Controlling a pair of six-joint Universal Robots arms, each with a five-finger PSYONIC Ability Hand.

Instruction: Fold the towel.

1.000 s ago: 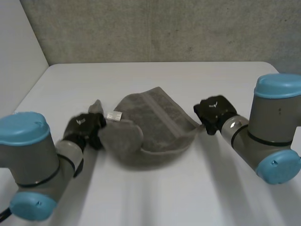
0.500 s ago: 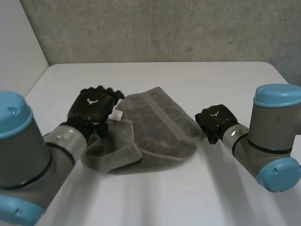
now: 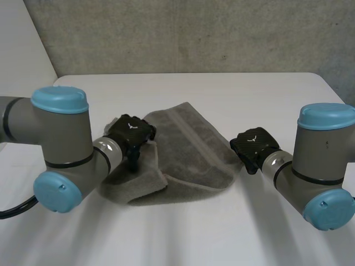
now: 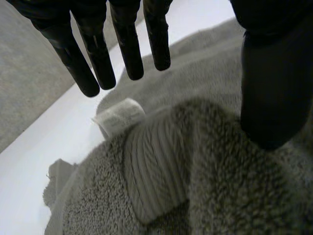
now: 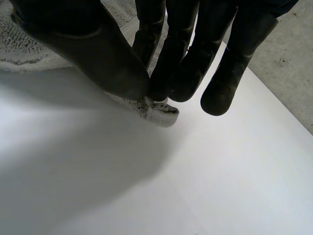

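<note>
left hand [image 3: 130, 132]: moved lower, fingers now straight | towel [image 3: 191, 147]: left flap dropped flat

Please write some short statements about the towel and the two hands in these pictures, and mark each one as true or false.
1. The right hand pinches a corner of the towel. True.
2. The left hand is closed in a fist. False: its fingers are straight, above the towel.
3. A white label shows on the towel near the left hand's fingertips. True.
4. The towel lies fully spread out. False: the part by the left hand is folded over.
5. The towel hangs over the table's edge. False: it lies wholly on the table.
</note>
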